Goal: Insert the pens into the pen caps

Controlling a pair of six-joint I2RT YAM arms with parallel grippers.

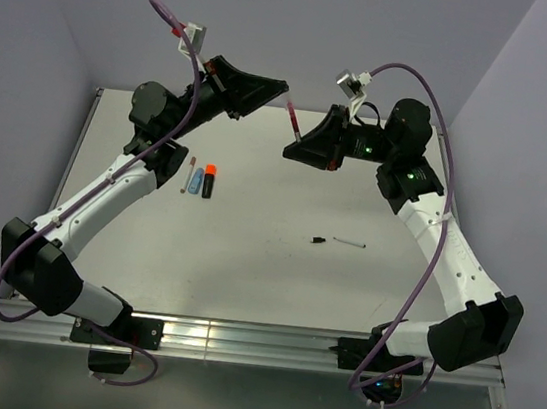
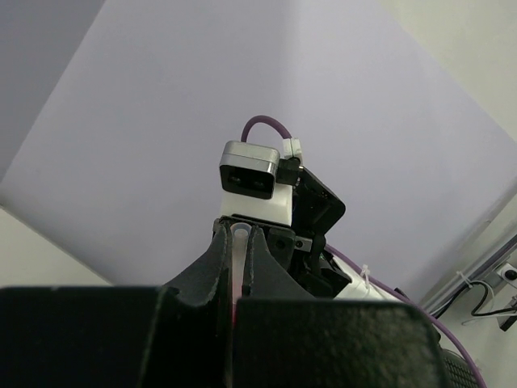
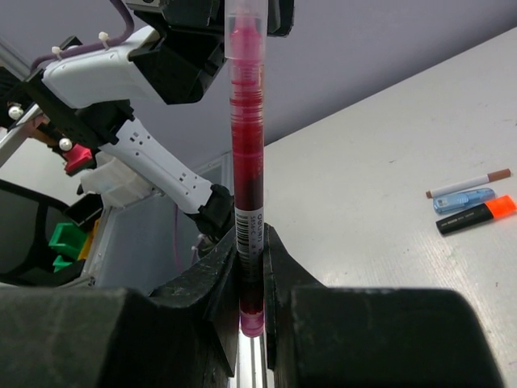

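Observation:
A slim red pen (image 3: 246, 145) spans the gap between both grippers, raised above the back of the table (image 1: 246, 261); it also shows in the top view (image 1: 291, 118). My right gripper (image 3: 249, 242) is shut on its lower barrel, near the label. My left gripper (image 2: 239, 238) is shut on the pen's translucent cap end (image 2: 239, 242). It meets the pen from the upper left in the top view (image 1: 285, 89), with my right gripper (image 1: 289, 151) below. A white pen (image 1: 190, 173), a light-blue marker (image 1: 197, 179) and a black marker with an orange end (image 1: 208, 181) lie together at left.
A small black cap (image 1: 318, 240) and a slim grey pen (image 1: 349, 243) lie right of the table's middle. Grey walls close in at the back and sides. An aluminium rail (image 1: 235, 341) runs along the near edge.

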